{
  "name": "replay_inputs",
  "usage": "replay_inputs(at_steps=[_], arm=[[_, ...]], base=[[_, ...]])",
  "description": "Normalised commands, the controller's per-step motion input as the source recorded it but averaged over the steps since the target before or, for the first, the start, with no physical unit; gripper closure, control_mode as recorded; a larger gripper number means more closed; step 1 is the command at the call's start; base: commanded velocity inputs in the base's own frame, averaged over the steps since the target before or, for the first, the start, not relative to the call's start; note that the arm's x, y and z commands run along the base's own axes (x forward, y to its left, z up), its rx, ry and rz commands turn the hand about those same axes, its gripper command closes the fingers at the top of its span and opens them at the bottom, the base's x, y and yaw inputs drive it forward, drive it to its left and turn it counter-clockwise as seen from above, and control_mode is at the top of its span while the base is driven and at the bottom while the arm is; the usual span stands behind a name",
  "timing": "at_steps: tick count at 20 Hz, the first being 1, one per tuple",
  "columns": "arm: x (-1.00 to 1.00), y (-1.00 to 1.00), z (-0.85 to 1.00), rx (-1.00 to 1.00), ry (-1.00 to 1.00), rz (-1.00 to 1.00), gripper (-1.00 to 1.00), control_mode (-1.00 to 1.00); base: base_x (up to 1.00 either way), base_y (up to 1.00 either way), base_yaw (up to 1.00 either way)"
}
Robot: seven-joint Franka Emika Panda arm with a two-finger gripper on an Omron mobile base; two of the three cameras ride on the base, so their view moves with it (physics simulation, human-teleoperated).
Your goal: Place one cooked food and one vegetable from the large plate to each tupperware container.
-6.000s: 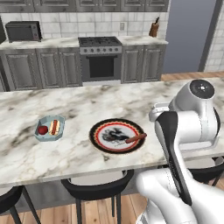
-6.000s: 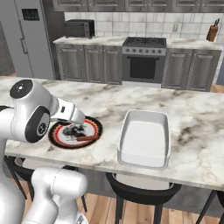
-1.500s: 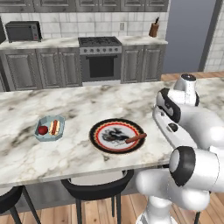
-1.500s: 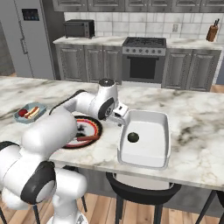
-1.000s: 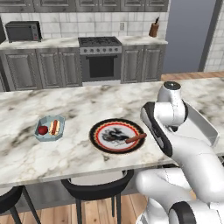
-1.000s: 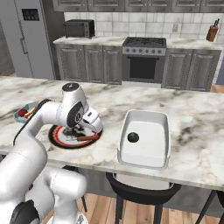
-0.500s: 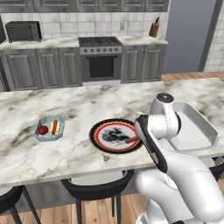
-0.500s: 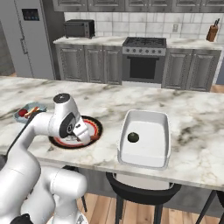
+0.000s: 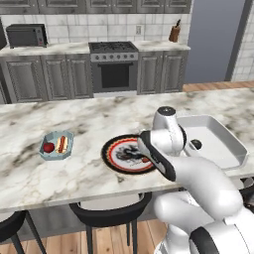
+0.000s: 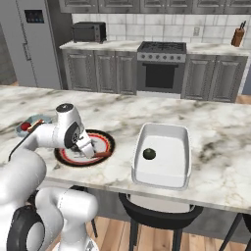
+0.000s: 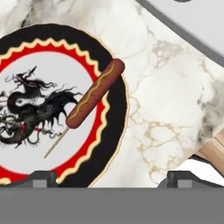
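hand view: glossy round large plate, marble counter.

Arm swung back from white container to large plate; dark round item left inside container.

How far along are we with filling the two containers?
Done: the blue container holds a red vegetable and a hot dog; the white container holds a dark vegetable. In hand: nothing; the open gripper hovers over the plate, near the corn dog. Left: move that corn dog to the white container.
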Motion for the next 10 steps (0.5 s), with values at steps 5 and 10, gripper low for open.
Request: replay_inputs(at_steps=[5, 10], arm=[[0.29, 0.07, -0.28, 0.0, 0.17, 0.0, -1.0, -1.0], [0.23, 0.0, -0.26, 0.0, 0.04, 0.0, -1.0, -1.0]], base=[[0.0, 0.0, 0.0], [0.0, 0.0, 0.0]])
